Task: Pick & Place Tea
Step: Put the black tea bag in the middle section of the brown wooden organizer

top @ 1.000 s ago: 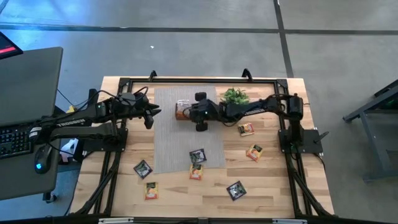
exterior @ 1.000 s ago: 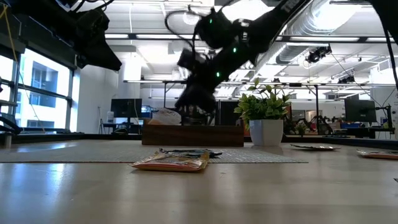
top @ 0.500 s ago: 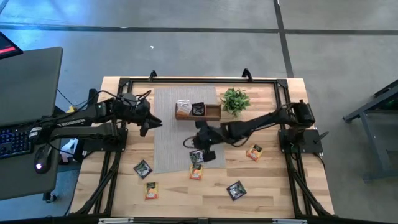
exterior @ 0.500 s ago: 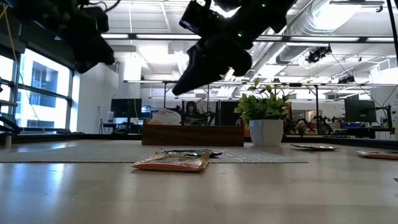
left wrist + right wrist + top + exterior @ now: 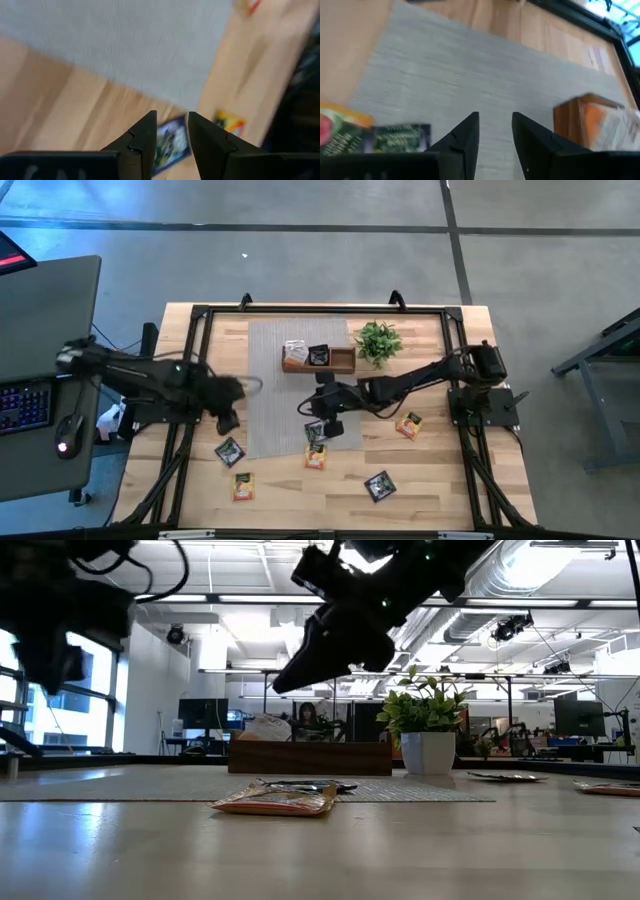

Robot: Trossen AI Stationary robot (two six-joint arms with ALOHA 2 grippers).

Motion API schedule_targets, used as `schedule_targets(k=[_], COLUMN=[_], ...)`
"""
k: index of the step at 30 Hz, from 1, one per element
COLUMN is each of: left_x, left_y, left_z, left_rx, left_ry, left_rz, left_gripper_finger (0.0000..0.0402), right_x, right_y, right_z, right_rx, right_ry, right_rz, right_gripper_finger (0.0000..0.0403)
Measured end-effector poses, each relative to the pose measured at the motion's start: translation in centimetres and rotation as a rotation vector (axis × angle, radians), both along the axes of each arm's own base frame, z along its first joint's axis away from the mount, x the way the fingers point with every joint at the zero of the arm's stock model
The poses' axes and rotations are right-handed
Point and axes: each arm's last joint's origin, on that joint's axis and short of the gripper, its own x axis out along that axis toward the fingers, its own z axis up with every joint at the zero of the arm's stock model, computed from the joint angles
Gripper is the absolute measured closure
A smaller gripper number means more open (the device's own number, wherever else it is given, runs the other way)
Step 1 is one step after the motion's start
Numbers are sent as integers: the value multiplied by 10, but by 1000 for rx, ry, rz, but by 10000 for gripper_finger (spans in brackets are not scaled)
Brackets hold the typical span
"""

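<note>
Your right gripper (image 5: 322, 420) hanging over black tea bag (image 5: 318, 430) at mat edge (image 5: 262, 450), fingers apart, empty. Left gripper (image 5: 171, 145) fingers apart too, above black sachet (image 5: 170, 145).

Grey woven mat (image 5: 300, 385) — black, perhaps green-printed sachet (image 5: 402, 138).

Seen from directly overhead, the high view takes in the whole wooden table (image 5: 430, 480), its grey mat (image 5: 290, 370) and both arms, with bare floor around. The low view sits at table-top height, looking level across the surface into the room behind, an orange sachet (image 5: 280, 802) close before the lens and the wooden tray (image 5: 310, 757) and potted plant (image 5: 425, 730) farther back; both also show from above. The left wrist view looks steeply down, close over the mat's edge and bare wood. The right wrist view looks low across the mat toward the tray, shared with the other two.
</note>
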Motion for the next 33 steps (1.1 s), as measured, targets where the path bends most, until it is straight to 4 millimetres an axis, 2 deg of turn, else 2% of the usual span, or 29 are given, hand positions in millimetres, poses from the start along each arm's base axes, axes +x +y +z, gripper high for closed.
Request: schedule_targets(k=[7,12,20,28,30,33], left_x=[1,0,5,7,7,7], left_y=[-45,-65,-84,-85,-85,-85], left_z=[-26,-46,-64,-66,-68,-72], left_rx=[89,185,173,176,187,210], left_ry=[223,331,392,390,403,439], left_rz=[7,52,91,127,129,130], left_gripper_finger=[291,291,291,293,307,356], right_x=[-2,-1,1,3,3,3], right_y=[-11,-19,-32,-42,-42,-41], right_z=[-4,-3,-1,1,1,1], right_rx=[-7,-18,-51,-16,-14,-13], right_ry=[47,45,20,-7,-7,-7], right_rz=[-26,-35,-43,-36,-32,-31], right_gripper_finger=[290,290,290,290,290,290])
